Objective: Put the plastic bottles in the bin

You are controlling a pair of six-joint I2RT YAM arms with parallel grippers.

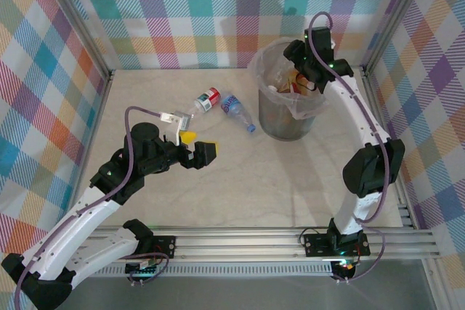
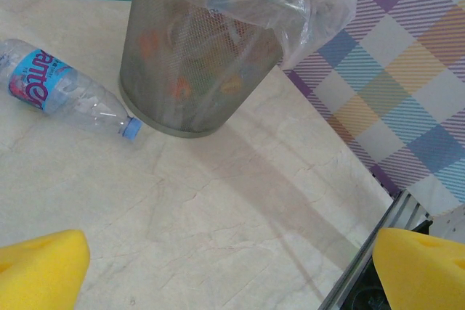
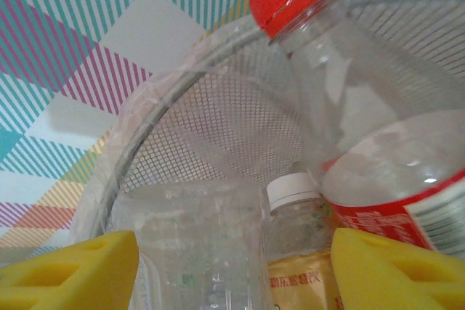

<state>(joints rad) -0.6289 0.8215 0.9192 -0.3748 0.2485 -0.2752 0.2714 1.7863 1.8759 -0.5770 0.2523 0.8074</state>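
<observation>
Your right arm arches up and forward, holding the right gripper [image 1: 304, 78] over the bin [image 1: 282, 123]. Its fingers are apart, with a red-capped bottle [image 3: 363, 107] just in front of them. Your left gripper [image 1: 197, 144] is held high over the table [image 1: 290, 186], fingers wide apart, near the blue-label bottle [image 1: 238, 112].

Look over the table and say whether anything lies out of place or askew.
A red-labelled bottle and a blue-labelled bottle lie on their sides on the table, left of the bin, while other bottles are inside it.
</observation>
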